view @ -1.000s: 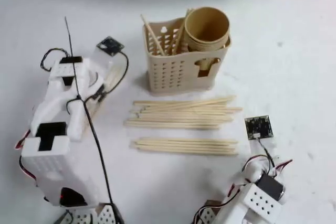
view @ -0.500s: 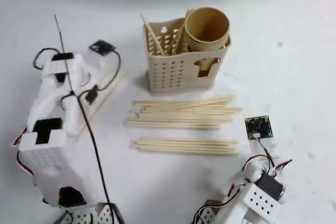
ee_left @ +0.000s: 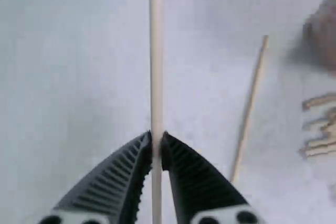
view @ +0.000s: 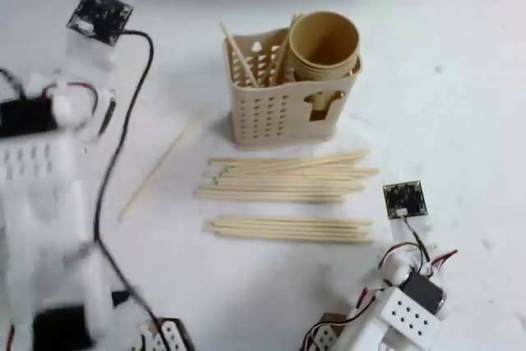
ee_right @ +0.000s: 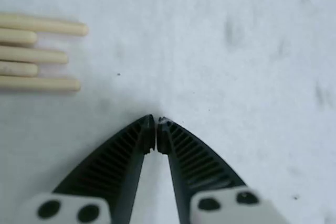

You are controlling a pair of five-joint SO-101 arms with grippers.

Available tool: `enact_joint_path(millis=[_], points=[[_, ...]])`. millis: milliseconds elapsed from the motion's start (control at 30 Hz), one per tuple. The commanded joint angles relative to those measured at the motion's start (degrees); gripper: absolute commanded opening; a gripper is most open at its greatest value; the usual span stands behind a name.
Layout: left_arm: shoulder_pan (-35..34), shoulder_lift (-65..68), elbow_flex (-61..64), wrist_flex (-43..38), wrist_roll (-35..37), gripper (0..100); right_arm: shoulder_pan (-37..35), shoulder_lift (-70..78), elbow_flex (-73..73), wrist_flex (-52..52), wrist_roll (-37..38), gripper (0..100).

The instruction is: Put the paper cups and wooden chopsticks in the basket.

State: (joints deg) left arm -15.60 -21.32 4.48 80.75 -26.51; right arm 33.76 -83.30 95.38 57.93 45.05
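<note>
The beige perforated basket (view: 283,108) stands at the table's middle back and holds stacked paper cups (view: 323,43) and a few wooden chopsticks (view: 240,57). Two rows of chopsticks (view: 283,177) (view: 292,228) lie in front of it. A single chopstick (view: 156,170) lies slanted to their left, seen also in the left wrist view (ee_left: 249,103). My left gripper (ee_left: 156,137) is shut on one chopstick (ee_left: 155,51), held above the table at the left. My right gripper (ee_right: 156,125) is shut on nothing, low over bare table beside chopstick ends (ee_right: 39,51).
The left arm (view: 41,170) stands tall at the table's left with its cable looping out. The right arm (view: 403,306) rests at the front right, its camera board (view: 404,199) near the chopstick rows. Bare white table lies to the right of the basket.
The left arm has risen and swung left and back from the table, carrying one chopstick. The slanted chopstick it was covering now lies in the open. The right arm has not moved.
</note>
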Motion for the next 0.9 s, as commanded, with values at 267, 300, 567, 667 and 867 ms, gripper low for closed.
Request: enact_joint_path(millis=[267,300,567,667,867], points=[[33.10,-22.29,-2.11,-17.41,21.10,2,1.10,-0.31,-0.18,-0.92,0.70,2.4],[34.95,-20.62,-2.20,-20.75,22.15,2,1.10,-0.31,-0.18,-0.92,0.70,2.4],[40.48,-3.56,-2.64,-46.15,23.56,2,1.10,-0.31,-0.18,-0.92,0.70,2.4],[39.96,0.13,-2.20,-47.38,23.65,3,1.10,-0.31,-0.18,-0.92,0.70,2.4],[37.85,2.51,-2.20,-47.56,23.56,3,1.10,-0.31,-0.18,-0.92,0.70,2.4]])
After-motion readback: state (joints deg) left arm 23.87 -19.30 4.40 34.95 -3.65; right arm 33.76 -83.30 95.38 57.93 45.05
